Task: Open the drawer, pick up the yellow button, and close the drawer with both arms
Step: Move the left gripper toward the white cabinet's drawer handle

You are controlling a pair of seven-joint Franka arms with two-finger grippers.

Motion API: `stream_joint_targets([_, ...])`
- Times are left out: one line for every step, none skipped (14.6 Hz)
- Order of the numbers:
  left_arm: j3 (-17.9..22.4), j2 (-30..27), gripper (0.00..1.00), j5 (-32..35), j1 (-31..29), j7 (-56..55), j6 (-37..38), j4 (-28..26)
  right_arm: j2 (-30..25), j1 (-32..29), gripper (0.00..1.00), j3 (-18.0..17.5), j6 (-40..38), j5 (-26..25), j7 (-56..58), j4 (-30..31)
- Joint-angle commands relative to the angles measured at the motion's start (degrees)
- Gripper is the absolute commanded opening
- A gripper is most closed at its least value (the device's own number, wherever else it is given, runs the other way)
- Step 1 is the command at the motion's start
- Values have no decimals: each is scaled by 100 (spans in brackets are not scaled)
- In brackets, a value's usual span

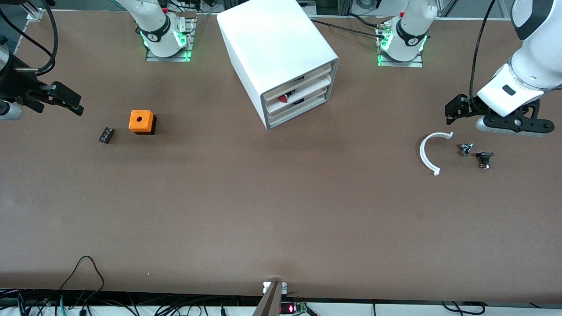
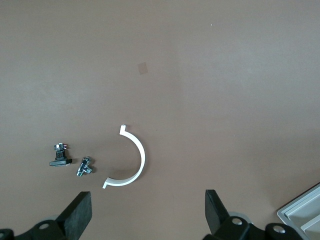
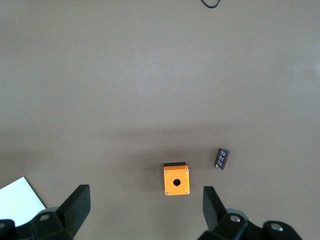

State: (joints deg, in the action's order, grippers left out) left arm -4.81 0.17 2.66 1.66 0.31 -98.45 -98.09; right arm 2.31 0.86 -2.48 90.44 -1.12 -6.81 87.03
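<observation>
The white drawer cabinet [image 1: 281, 48] stands between the arm bases, and its three drawers [image 1: 298, 98] look pushed in. A red-tipped piece [image 1: 283, 98] shows through a gap in its front. The button is hidden. My left gripper [image 1: 454, 109] hangs open and empty over the table at the left arm's end, above a white half ring [image 1: 427, 153]. In the left wrist view the gripper [image 2: 148, 200] is open, with the ring [image 2: 135, 162] just off it. My right gripper [image 1: 70, 102] hangs open and empty over the right arm's end; in the right wrist view it [image 3: 145, 197] is open too.
An orange cube with a hole [image 1: 141, 121] and a small black part [image 1: 106, 134] lie at the right arm's end. A small metal part [image 1: 465, 149] and a black part [image 1: 484, 159] lie beside the ring. Cables run along the table's near edge [image 1: 88, 267].
</observation>
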Motion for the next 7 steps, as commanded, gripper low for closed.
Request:
stream_joint_targets([-20, 10, 100, -99, -7, 22, 142, 132, 41, -34, 100, -68, -97, -29, -38, -160])
stream_joint_targets([-20, 10, 100, -99, -7, 22, 142, 132, 50, -16, 100, -86, -166, -81, 83, -178])
stream_joint_targets([-20, 10, 100, -99, -7, 22, 142, 132, 41, 10, 100, -95, -185, -99, 32, -169])
stream_joint_targets([-20, 10, 100, -99, -7, 22, 151, 132, 24, 10, 100, -95, -211, -82, 22, -169])
stream_joint_targets([-20, 1, 100, -99, -7, 31, 238, 132, 6, 10, 100, -103, -220, -55, -47, -160])
stream_joint_targets([-20, 1, 100, -107, -7, 39, 361, 150, -29, 10, 100, -121, -229, -12, -135, -126])
stream_joint_targets([-38, 10, 100, -116, 1, 31, 440, 254, -47, 2, 100, -130, -255, -2, -136, -90])
